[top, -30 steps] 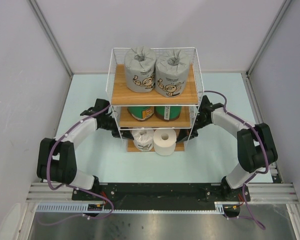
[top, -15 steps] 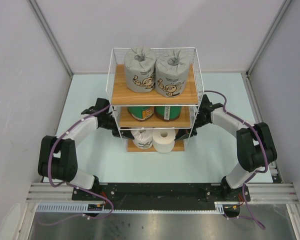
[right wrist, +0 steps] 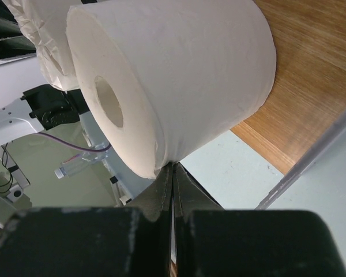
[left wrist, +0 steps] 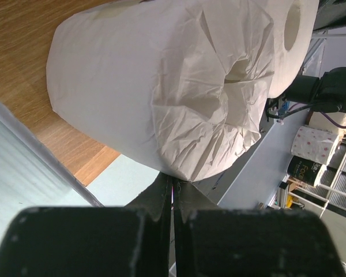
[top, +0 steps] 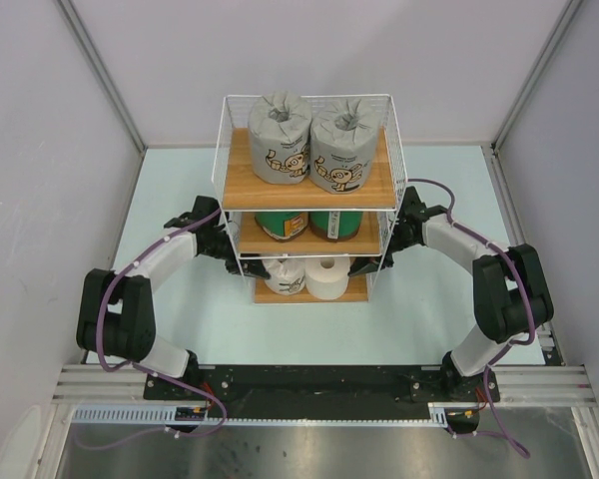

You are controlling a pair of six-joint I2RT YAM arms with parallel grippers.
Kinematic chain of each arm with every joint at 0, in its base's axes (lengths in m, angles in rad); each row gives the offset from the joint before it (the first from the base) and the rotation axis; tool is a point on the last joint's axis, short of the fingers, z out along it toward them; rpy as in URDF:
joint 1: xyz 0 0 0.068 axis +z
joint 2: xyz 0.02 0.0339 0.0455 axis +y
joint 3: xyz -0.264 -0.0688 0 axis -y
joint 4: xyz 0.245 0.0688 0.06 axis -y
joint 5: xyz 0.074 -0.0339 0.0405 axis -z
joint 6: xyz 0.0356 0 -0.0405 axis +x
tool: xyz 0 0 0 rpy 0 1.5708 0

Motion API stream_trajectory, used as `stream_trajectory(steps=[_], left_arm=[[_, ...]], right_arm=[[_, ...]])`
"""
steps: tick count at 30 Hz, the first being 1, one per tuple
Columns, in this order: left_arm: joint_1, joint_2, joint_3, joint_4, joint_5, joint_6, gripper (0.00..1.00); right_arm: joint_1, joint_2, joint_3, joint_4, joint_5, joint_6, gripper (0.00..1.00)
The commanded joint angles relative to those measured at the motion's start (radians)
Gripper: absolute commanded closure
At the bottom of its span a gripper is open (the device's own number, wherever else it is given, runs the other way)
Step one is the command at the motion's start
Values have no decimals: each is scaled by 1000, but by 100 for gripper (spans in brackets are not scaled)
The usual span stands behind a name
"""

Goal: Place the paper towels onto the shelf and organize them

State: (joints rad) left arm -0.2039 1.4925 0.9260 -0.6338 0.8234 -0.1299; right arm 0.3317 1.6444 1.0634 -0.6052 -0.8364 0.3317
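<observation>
Six paper towels (top: 280, 138), one shelf (top: 238, 182), two arms (top: 165, 257).

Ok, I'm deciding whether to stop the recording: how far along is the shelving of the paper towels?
All six rolls sit on the shelf: two grey rolls on top, two green rolls in the middle, the white-wrapped roll and bare roll on the bottom board. In hand: the shut left gripper and right gripper sit against those two. Left, it seems: only squaring them up and withdrawing.
</observation>
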Motion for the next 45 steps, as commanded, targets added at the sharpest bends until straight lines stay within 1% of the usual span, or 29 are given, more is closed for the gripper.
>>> stream_trajectory(steps=[1, 7, 12, 20, 24, 29, 37, 45], left_arm=[[-23, -1, 36, 34, 57, 21, 100], [-23, -8, 31, 36, 62, 21, 100], [-23, -18, 28, 36, 62, 21, 100], [-25, -20, 19, 40, 68, 16, 100], [-31, -9, 22, 43, 69, 16, 100], [-57, 5, 31, 42, 69, 18, 100], [-94, 18, 43, 48, 71, 12, 100], [-98, 20, 42, 51, 69, 12, 100]], right_arm=[[1, -23, 29, 18, -4, -25, 100], [0, -67, 26, -16, 7, -42, 100], [-28, -100, 24, -76, 25, -74, 100], [-85, -127, -16, -88, 14, -102, 100], [-106, -141, -43, -67, -7, -94, 100], [-95, -135, -57, -28, -49, -74, 100], [-60, -118, -72, 60, -55, -5, 100], [-51, -90, -82, 119, -27, 36, 100]])
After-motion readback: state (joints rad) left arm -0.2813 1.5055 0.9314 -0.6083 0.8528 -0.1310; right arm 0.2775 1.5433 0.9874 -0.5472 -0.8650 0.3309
